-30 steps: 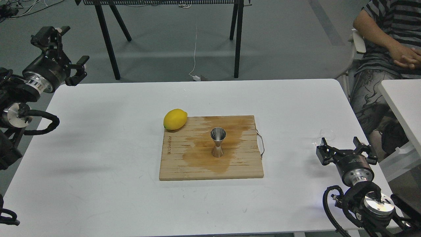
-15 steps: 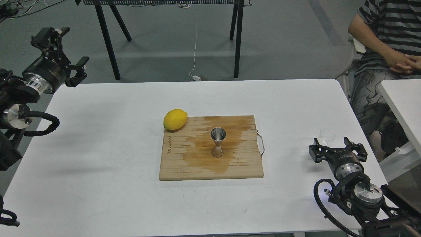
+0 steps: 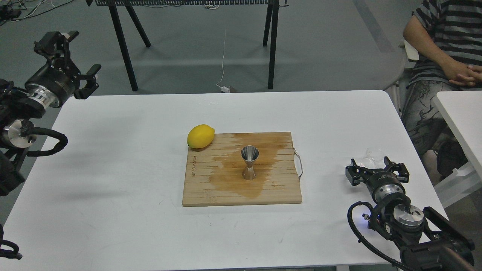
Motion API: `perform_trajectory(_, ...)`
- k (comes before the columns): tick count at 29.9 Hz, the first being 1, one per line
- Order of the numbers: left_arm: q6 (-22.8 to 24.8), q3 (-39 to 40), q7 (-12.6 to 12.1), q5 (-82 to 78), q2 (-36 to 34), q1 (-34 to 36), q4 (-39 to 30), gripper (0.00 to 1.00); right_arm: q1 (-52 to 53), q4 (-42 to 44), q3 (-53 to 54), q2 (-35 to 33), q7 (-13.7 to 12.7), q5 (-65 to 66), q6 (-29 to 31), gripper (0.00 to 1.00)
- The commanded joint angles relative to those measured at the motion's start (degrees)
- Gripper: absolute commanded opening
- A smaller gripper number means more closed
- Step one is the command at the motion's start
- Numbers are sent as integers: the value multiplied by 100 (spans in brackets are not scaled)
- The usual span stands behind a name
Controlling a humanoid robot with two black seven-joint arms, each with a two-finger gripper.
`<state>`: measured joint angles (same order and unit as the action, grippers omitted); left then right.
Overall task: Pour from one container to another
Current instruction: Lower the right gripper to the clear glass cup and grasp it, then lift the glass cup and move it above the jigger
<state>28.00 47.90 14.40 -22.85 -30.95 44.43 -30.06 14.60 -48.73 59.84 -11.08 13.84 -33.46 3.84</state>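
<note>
The clear glass cup (image 3: 371,157) stands on the white table (image 3: 113,169) near its right edge. My right gripper (image 3: 374,168) is open right in front of it, one finger on each side of the cup's near part; I cannot tell whether they touch it. The steel jigger (image 3: 249,162) stands upright in the middle of the wooden cutting board (image 3: 211,192), on a wet brown stain. My left gripper (image 3: 73,56) is open and empty, raised over the table's far left corner.
A lemon (image 3: 200,136) rests on the board's far left corner. The board has a metal handle (image 3: 300,165) on its right side. A seated person (image 3: 444,56) is at the far right, beside a second white table (image 3: 461,120).
My right arm has moved left and forward, bringing its open gripper up to the glass cup. The left arm has barely moved.
</note>
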Motion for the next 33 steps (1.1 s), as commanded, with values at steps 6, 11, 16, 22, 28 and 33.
perform_trajectory(6, 0, 0, 10, 0, -60, -4, 0, 99, 289, 443, 1, 106, -65, 67, 2, 98)
perform_trajectory(11, 0, 0, 19, 8, -60, -4, 0, 99, 386, 628, -8, 133, -109, 85, 2, 92)
perform_trajectory(16, 0, 0, 10, 114, -69, -4, 0, 99, 395, 646, -157, 115, -127, 146, 11, 70)
perform_trajectory(22, 0, 0, 10, 123, -130, -13, 0, 99, 395, 715, -298, 115, -74, 173, 283, 46)
perform_trajectory(28, 0, 0, 10, 131, -166, -13, 0, 99, 386, 733, -324, 124, -74, 190, 407, 9)
perform_trajectory(33, 0, 0, 10, 184, -183, -13, 0, 99, 386, 558, -342, 133, -57, 217, 398, 3)
